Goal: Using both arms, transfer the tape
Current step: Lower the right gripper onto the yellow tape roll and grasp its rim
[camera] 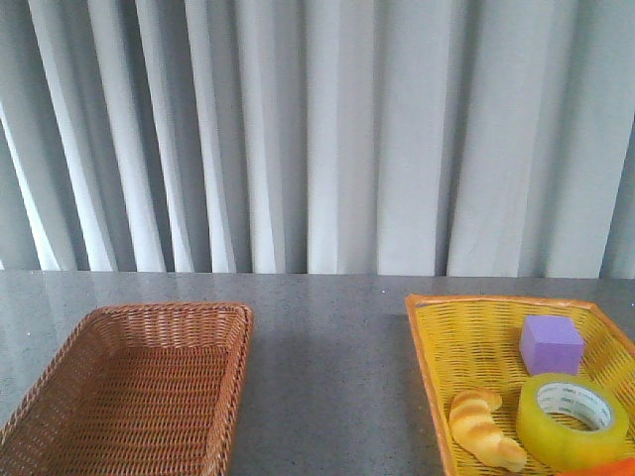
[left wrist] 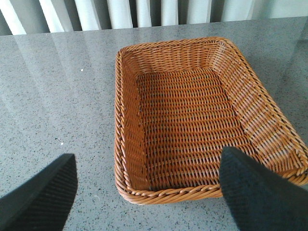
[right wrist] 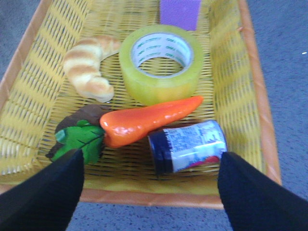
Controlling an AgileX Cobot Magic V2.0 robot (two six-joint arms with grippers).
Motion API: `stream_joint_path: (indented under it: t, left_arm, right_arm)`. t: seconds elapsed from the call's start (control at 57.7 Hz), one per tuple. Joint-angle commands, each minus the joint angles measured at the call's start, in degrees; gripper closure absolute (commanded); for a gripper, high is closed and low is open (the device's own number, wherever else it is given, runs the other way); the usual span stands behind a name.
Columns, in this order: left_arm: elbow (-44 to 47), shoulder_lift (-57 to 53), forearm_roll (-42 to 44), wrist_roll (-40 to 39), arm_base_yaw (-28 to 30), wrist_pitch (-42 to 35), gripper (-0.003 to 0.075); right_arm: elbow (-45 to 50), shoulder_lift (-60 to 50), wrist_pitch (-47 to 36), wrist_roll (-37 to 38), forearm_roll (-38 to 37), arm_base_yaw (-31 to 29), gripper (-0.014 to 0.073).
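The tape [camera: 573, 419] is lying flat, core upward, in the yellow basket [camera: 446, 347] on the right of the grey table [camera: 327, 337], just beside the croissant toy [camera: 484, 428] and near the purple block [camera: 551, 343]. In the front view the basket's near end is running off the frame, so only an orange sliver of the carrot toy [right wrist: 149, 120] is showing there; neither arm is appearing in that view. In the right wrist view the carrot is touching the tape's side and lying against a small tipped can [right wrist: 187, 147], whose label is too blurred to read. The right gripper [right wrist: 149, 192] is hovering over the basket's near rim, fingers spread wide, holding nothing. The left gripper [left wrist: 144, 192] is likewise standing open above the brown wicker basket [left wrist: 125, 120]; only the fingertips of each are showing.
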Motion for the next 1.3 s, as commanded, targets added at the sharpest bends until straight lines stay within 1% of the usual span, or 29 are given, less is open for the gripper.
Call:
stream_joint_path:
  t: [0.0, 0.069, 0.139, 0.468, 0.572, 0.745, 0.814, 1.057, 1.282]
  left_arm:
    - [-1.90, 0.07, -0.07, -0.20, 0.10, -4.61, 0.0129]
    - [-1.90, 0.07, -0.07, -0.20, 0.10, -4.61, 0.0129]
    - [-1.90, 0.07, -0.07, -0.20, 0.10, -4.61, 0.0129]
    - [-1.90, 0.07, -0.07, -0.20, 0.10, -4.61, 0.0129]
    - [-1.90, 0.07, -0.07, -0.20, 0.10, -4.61, 0.0129]
    - [-1.90, 0.07, -0.07, -0.20, 0.10, -4.61, 0.0129]
    - [-1.90, 0.07, -0.07, -0.20, 0.10, -4.61, 0.0129]
    - [-1.90, 0.07, -0.07, -0.20, 0.10, -4.61, 0.0129]
    - [-1.90, 0.07, -0.07, -0.20, 0.10, -4.61, 0.0129]
  right_arm:
    - [-5.78, 4.63, -1.05, -4.83, 4.24, -0.31, 0.0043]
    - [-8.56, 8.12, -0.48, -8.82, 7.42, -0.31, 0.0043]
    - [-10.99, 11.67, -0.01, -11.02, 9.67, -0.31, 0.0043]
    - [-24.36, 28.68, 5.66, -11.71, 9.37, -0.13, 0.0047]
    - [-28.60, 33.44, 7.25, -10.40, 5.43, 1.85, 0.0058]
    - [-34.78, 41.16, 9.83, -3.91, -4.16, 5.96, 0.0077]
    - [-37.15, 43.78, 11.25, -2.70, -6.11, 6.55, 0.0080]
    - [-45.92, 52.84, 18.53, -1.38, -5.98, 6.38, 0.0102]
    - [-51.63, 59.54, 22.81, -1.32, -5.96, 6.38, 0.0154]
